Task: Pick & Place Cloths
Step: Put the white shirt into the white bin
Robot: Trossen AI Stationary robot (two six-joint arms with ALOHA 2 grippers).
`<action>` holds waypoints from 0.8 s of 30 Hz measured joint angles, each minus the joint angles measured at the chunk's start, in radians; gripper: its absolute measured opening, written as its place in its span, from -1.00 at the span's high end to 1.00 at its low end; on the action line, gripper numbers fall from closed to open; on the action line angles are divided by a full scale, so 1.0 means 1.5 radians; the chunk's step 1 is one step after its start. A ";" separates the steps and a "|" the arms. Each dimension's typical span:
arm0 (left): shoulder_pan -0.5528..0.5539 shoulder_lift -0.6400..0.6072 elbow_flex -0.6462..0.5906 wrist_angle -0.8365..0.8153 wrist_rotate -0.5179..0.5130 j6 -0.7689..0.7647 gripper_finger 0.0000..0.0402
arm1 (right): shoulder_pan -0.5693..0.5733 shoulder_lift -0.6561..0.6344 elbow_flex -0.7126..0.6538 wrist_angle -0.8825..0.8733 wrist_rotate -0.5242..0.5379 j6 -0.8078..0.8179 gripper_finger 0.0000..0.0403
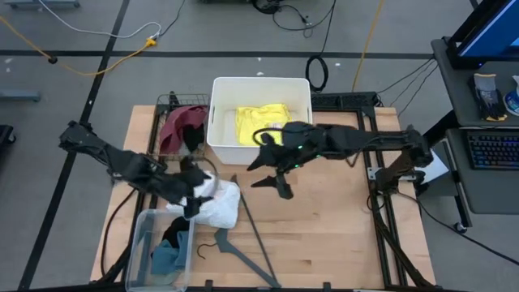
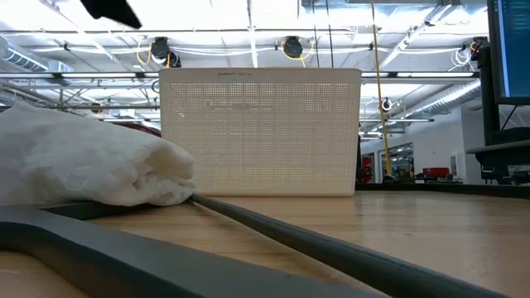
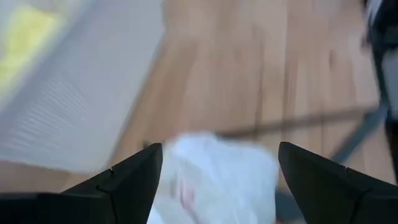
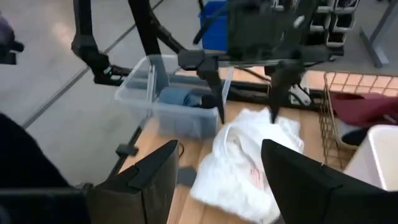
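A white cloth (image 1: 220, 204) (image 2: 83, 161) (image 4: 249, 162) lies bunched on the table, left of centre. My left gripper (image 1: 197, 191) (image 3: 219, 145) (image 4: 247, 118) hangs open well above it, one finger over each side, apart from it. My right gripper (image 1: 268, 180) (image 4: 219, 144) is open in the air to the cloth's right, near the white bin's front. The yellow cloth (image 1: 261, 122) lies in the white bin (image 1: 219, 122). The maroon cloth (image 1: 177, 126) is in the wire basket. Teal-blue (image 1: 166, 259) and black (image 1: 177, 235) cloths lie in the clear tub. I see a grey cloth in the wire basket.
The white bin (image 2: 261, 132) stands at the table's far middle, with the wire basket (image 1: 166, 101) to its left. The clear tub (image 1: 146, 243) (image 4: 149, 93) sits at the near left corner. A thin grey hanger (image 1: 243, 243) (image 2: 290, 240) lies on the table near the white cloth.
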 joint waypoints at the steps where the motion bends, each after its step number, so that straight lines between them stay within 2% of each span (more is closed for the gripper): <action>1: 0.002 0.019 0.009 -0.020 0.020 0.002 -0.62 | 0.000 -0.011 -0.001 -0.011 0.000 0.000 -0.11; 8: 0.028 0.116 0.022 -0.121 0.142 -0.004 -0.62 | 0.000 -0.056 -0.001 -0.024 0.001 -0.010 -0.11; 14: 0.037 0.159 0.022 -0.120 0.207 -0.008 -0.62 | 0.000 -0.083 -0.002 -0.061 0.001 -0.005 -0.11; 20: 0.037 0.221 0.022 -0.122 0.236 0.053 -0.62 | 0.000 -0.088 -0.001 -0.076 0.001 -0.003 -0.11; 24: 0.041 0.273 0.022 -0.122 0.229 0.095 -0.62 | 0.000 -0.087 -0.002 -0.086 -0.001 -0.003 -0.11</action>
